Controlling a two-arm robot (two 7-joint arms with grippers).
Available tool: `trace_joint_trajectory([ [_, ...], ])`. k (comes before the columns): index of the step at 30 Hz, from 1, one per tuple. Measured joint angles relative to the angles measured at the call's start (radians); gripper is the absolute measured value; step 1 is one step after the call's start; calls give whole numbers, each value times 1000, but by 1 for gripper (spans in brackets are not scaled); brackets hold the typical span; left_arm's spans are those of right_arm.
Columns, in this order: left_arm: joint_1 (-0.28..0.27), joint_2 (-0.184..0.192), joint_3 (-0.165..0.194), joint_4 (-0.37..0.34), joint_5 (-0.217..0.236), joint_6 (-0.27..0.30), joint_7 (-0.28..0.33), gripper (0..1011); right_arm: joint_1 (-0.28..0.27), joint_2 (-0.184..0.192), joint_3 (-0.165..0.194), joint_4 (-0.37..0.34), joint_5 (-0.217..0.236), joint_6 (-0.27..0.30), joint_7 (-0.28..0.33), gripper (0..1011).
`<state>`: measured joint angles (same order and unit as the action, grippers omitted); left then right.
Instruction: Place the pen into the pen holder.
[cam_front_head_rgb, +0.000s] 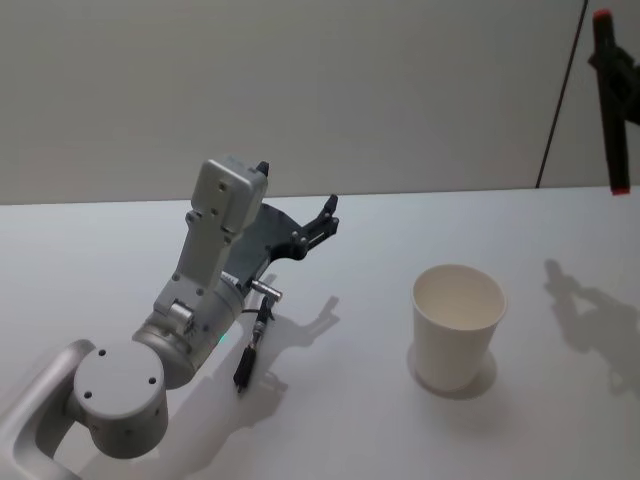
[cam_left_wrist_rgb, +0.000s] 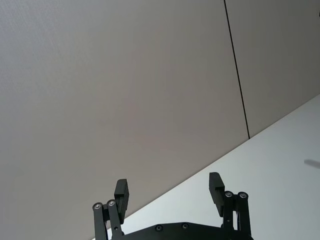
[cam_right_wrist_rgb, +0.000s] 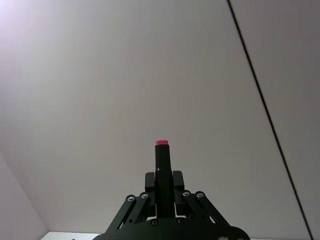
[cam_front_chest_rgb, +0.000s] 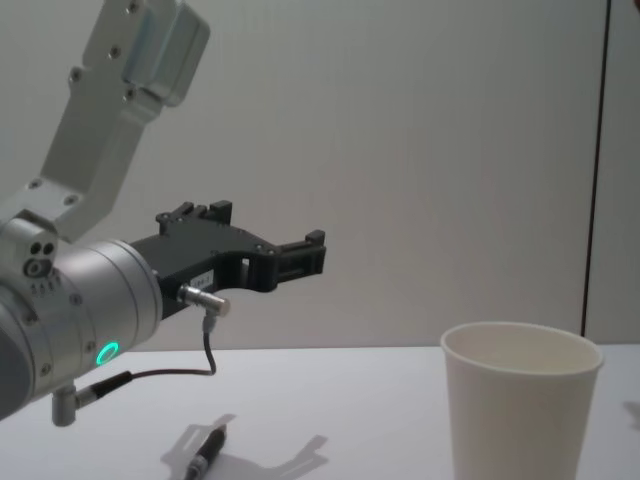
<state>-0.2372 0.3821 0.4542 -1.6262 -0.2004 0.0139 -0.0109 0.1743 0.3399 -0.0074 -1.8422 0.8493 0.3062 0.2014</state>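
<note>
White matte table (cam_front_head_rgb: 350, 440), plain pale wall (cam_front_head_rgb: 300, 90) behind. Right gripper (cam_front_head_rgb: 611, 62) is high at the far right, up and off to the side of the cup (cam_front_head_rgb: 458, 335), clenched on the pen (cam_front_head_rgb: 612, 110). The pen hangs near upright, likely so it can go end-first into the opening. In the right wrist view the pen (cam_right_wrist_rgb: 161, 167) is pinched between the two pads, its pink-red end sticking out past them. It is a slim black stick, red at both ends. The cup is off-white paper with a rolled rim, tapering down. It stands upright and empty, and looks light enough to tip if the rim gets nudged. Left gripper (cam_front_head_rgb: 329, 214) is idle, held off the table left of the cup, black linkage fingers spread with nothing between. The pen is not yet over the cup.
</note>
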Motion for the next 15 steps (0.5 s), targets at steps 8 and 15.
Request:
trace_joint_trajectory([
  [8,0,0,0,0,0,0,0,1001,-41,16,-14,-38,-58,-86,107,195],
  [15,0,0,0,0,0,0,0,1001,-92,32,-33,-74,-145,-186,202,195],
])
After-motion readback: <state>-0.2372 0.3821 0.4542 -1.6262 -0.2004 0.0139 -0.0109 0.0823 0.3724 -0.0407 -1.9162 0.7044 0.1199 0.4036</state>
